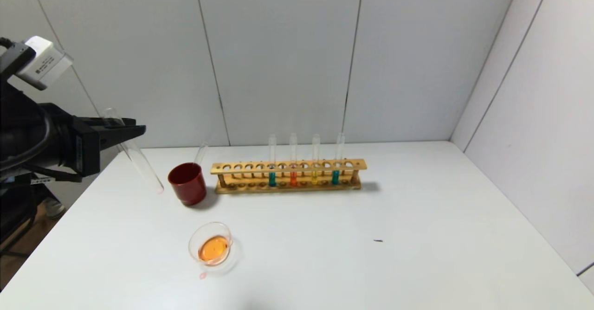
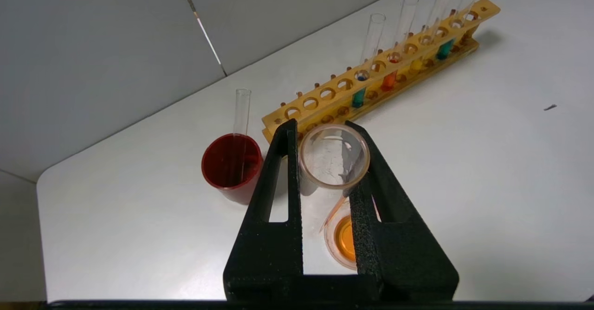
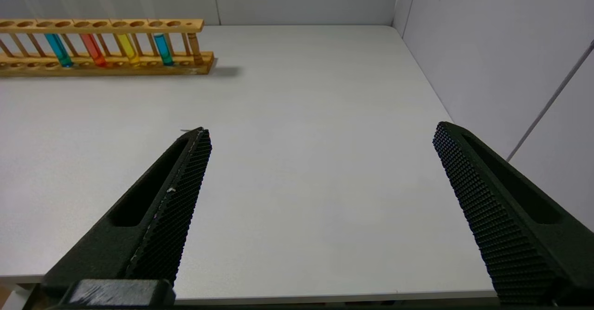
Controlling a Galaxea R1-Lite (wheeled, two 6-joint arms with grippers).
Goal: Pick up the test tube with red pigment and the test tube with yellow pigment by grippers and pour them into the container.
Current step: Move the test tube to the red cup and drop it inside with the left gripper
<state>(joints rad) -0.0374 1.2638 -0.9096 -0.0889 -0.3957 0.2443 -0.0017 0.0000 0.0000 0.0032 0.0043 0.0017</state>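
My left gripper (image 1: 137, 130) is at the table's left edge, raised, and shut on an empty clear test tube (image 1: 139, 161). The tube tilts with its round end down toward the red cup. In the left wrist view the tube's mouth (image 2: 334, 158) sits between the jaws (image 2: 320, 126). The container (image 1: 211, 247) holds orange liquid and also shows in the left wrist view (image 2: 341, 238). A test tube with red pigment (image 1: 293, 177) and a test tube with yellow pigment (image 1: 315, 176) stand in the wooden rack (image 1: 287, 167). My right gripper (image 3: 322, 131) is open and empty over the front right of the table.
A dark red cup (image 1: 187, 184) left of the rack holds another empty tube (image 1: 201, 152). Two teal tubes (image 1: 272, 178) stand in the rack beside the red and yellow ones. A small dark speck (image 1: 378, 241) lies on the table. Walls close the back and right.
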